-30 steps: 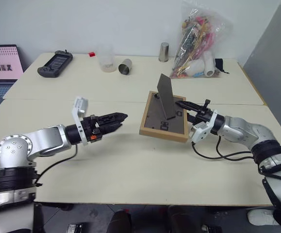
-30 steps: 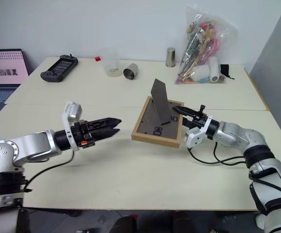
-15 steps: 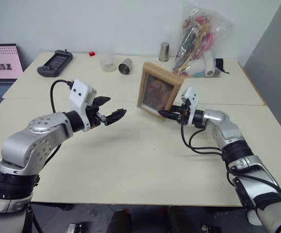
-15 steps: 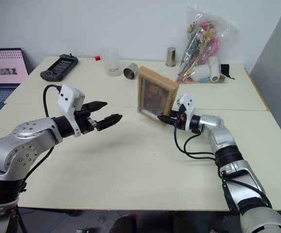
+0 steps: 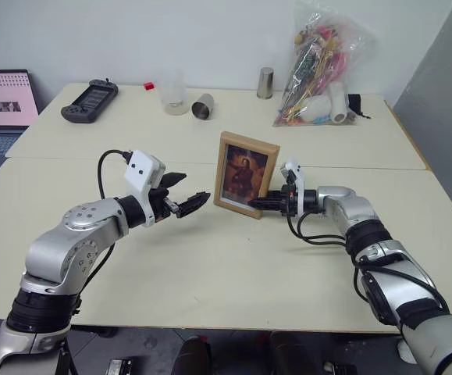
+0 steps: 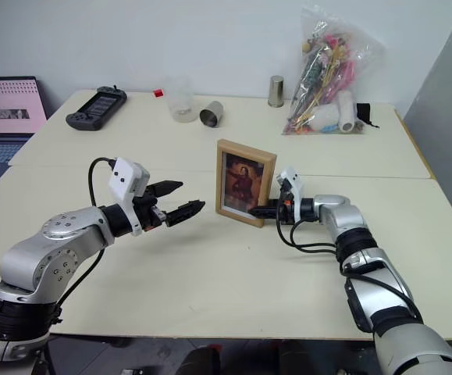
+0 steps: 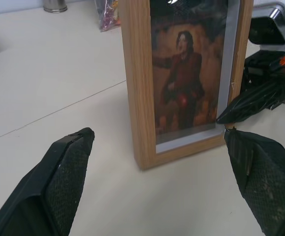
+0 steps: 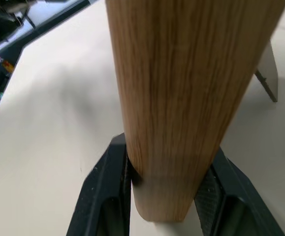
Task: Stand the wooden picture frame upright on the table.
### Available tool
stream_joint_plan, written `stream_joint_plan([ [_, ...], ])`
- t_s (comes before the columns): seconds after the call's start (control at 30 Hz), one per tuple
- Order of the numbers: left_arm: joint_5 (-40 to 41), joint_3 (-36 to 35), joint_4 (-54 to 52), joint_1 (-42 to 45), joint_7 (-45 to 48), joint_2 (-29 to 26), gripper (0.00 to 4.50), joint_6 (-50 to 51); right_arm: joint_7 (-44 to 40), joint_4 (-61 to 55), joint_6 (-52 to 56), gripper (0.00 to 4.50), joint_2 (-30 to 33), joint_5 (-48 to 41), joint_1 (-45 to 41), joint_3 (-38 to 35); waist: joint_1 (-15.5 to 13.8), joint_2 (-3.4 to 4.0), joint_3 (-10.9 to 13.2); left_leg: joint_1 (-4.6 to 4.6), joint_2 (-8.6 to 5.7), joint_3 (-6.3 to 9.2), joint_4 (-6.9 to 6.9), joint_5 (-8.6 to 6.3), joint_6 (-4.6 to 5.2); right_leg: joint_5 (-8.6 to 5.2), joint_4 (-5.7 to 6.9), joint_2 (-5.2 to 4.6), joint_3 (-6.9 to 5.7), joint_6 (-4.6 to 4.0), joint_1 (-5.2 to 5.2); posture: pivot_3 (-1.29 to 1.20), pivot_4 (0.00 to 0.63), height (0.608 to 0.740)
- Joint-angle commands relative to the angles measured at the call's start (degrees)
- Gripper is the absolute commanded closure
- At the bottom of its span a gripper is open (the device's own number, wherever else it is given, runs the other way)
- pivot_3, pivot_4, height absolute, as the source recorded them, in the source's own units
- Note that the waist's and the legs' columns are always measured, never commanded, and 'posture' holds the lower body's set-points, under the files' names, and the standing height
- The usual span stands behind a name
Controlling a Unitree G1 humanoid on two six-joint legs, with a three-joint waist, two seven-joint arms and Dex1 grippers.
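Observation:
The wooden picture frame [image 5: 246, 173] stands upright near the middle of the table [image 5: 210, 269], its dark portrait facing me. My right gripper [image 5: 255, 206] is shut on the frame's lower right edge, and in the right wrist view its fingers [image 8: 108, 191] clamp the light-wood edge [image 8: 181, 73] from both sides. The easel stand [image 8: 268, 69] shows behind the frame, reaching down to the tabletop. My left gripper [image 5: 193, 189] hovers open just left of the frame, touching nothing. In the left wrist view its wide-spread fingers [image 7: 66, 177] flank the portrait [image 7: 181, 73].
At the back of the table are a handheld game console [image 5: 90, 100], a clear cup [image 5: 172, 95], a tipped metal cup [image 5: 202, 107], a steel cylinder [image 5: 265, 82] and a stuffed plastic bag [image 5: 315, 66]. A laptop [image 5: 3, 109] sits off the table's left.
The frame lay face down with its stand sticking up. My right gripper lifted it, turned it and brought it down upright on the table. My left gripper rolled and edged a little toward it.

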State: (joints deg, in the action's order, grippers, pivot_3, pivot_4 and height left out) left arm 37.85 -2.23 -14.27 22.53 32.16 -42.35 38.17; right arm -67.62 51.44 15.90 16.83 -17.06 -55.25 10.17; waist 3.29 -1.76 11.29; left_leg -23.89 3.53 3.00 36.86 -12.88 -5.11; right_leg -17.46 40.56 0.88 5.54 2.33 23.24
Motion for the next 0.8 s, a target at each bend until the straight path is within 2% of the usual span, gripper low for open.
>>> stream_joint_plan([
  [0.03, -1.41, -0.72, -1.23, 0.95, 1.20, 0.89, 0.00, -0.71, -0.71, 1.35, -2.39, 3.19, -0.49, 1.51, -1.20, -1.65, 0.04, 0.00, 0.00, 0.00, 0.01, 0.00, 0.00, 0.00, 0.00, 0.00, 0.01, 0.00, 0.00, 0.00, 0.00, 0.00, 0.150, 0.740],
  [0.2, -2.71, -0.84, 0.03, 1.75, 2.68, 1.60, 0.00, -0.74, -0.75, 1.10, -1.93, 3.19, -0.64, 2.24, -0.06, -2.30, 0.12, 0.00, 0.00, 0.03, 0.01, 0.01, 0.01, 0.00, 0.00, 0.00, 0.06, 0.02, 0.00, 0.00, 0.00, 0.00, 0.150, 0.740],
  [0.27, -3.37, -0.79, 0.92, 2.21, 3.50, 1.73, 0.00, -1.02, -0.50, 0.18, -1.69, 2.47, -0.37, 2.71, 0.88, -2.59, 0.11, 0.00, 0.00, 0.02, 0.00, 0.01, 0.01, 0.00, 0.00, 0.00, 0.07, 0.01, 0.00, 0.00, 0.00, 0.00, 0.150, 0.740],
  [0.3, -3.65, -0.77, 1.23, 2.38, 3.86, 1.80, 0.00, -1.10, -0.52, -0.32, -1.52, 2.34, -0.20, 2.81, 1.28, -2.77, 0.09, 0.00, 0.00, 0.02, 0.00, 0.01, 0.01, 0.00, 0.00, 0.00, 0.07, 0.01, 0.00, 0.00, -0.01, 0.00, 0.150, 0.740],
  [0.5, -5.65, -0.07, 3.28, 3.31, 6.40, 2.33, 0.00, -1.93, -1.27, -6.37, 0.37, 0.87, 2.71, 2.86, 5.75, -3.27, 0.06, 0.00, 0.00, 0.01, -0.01, 0.01, 0.01, 0.00, 0.00, 0.00, 0.05, 0.01, 0.00, 0.00, -0.01, 0.00, 0.150, 0.740],
  [0.63, -6.32, -0.78, 5.27, 4.01, 7.44, 2.63, 0.00, -1.70, 1.01, -20.54, 2.15, 0.05, 9.69, 3.79, 14.37, -4.23, -0.26, 0.00, 0.00, 0.00, -0.02, 0.04, 0.01, 0.00, 0.00, 0.00, 0.05, 0.01, -0.02, 0.00, -0.02, 0.00, 0.150, 0.740],
  [0.7, -6.83, -1.31, 5.83, 3.94, 7.62, 2.46, 0.00, -1.89, 3.97, -28.22, 0.80, 0.05, 13.59, 6.59, 18.53, -4.03, -0.45, 0.00, 0.00, -0.03, -0.04, 0.04, 0.01, 0.00, 0.00, -0.01, 0.02, -0.01, -0.01, 0.01, -0.02, 0.00, 0.150, 0.740],
  [0.8, -7.45, -2.75, 7.39, 3.69, 8.01, 1.77, 0.00, -2.06, 9.03, -48.61, 12.21, 0.05, 17.89, 2.33, 25.01, -8.70, -0.51, 0.01, 0.01, -0.05, -0.04, 0.04, -0.01, 0.00, 0.00, -0.01, -0.02, -0.01, 0.00, 0.02, -0.01, 0.00, 0.150, 0.740],
])
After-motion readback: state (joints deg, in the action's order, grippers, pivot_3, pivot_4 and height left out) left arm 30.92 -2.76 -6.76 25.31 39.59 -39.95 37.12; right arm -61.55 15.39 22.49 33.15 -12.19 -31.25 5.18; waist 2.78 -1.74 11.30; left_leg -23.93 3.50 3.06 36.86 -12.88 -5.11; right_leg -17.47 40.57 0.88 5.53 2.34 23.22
